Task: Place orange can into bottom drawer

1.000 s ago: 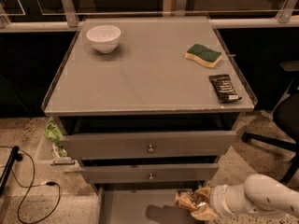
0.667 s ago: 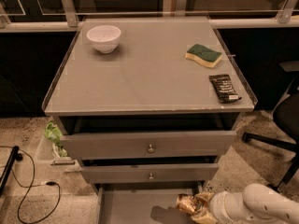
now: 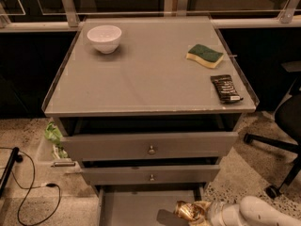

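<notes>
The orange can [image 3: 190,212], shiny orange-gold and dented, is at the bottom of the camera view, just above the floor of the open bottom drawer [image 3: 136,208]. My gripper [image 3: 207,214] comes in from the lower right on a white arm and holds the can at its right end. The can casts a shadow on the grey drawer floor beside it. The drawer's front part is cut off by the frame's lower edge.
Two grey drawer fronts with round knobs [image 3: 151,150] stand above the open drawer. On the cabinet top [image 3: 141,84] are a white bowl [image 3: 104,37], a green-yellow sponge [image 3: 204,55] and a black snack wrapper [image 3: 225,88]. An office chair [image 3: 282,126] stands at the right, cables lie at the left.
The gripper with the can has moved down and a little left, lower over the drawer floor. Nothing on the cabinet top has moved.
</notes>
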Controlling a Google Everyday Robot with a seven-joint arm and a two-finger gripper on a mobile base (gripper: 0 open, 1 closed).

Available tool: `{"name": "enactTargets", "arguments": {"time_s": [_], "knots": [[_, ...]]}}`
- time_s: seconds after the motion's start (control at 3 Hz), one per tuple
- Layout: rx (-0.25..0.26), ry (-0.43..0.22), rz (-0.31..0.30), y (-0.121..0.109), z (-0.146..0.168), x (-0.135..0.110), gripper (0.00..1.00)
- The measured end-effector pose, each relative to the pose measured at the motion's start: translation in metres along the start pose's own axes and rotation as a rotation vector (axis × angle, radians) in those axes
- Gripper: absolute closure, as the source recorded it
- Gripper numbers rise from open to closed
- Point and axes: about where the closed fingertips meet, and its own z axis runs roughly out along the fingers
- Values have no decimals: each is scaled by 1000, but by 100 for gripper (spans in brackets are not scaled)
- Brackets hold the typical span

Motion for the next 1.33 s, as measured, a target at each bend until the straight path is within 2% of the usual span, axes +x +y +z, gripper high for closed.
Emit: {"name": "enactTargets", "arguments": {"time_s": [0.33, 1.33], "knots": [[-1, 0, 1, 0, 1, 0, 100], [-30, -9, 24, -21, 101, 32, 100]]}}
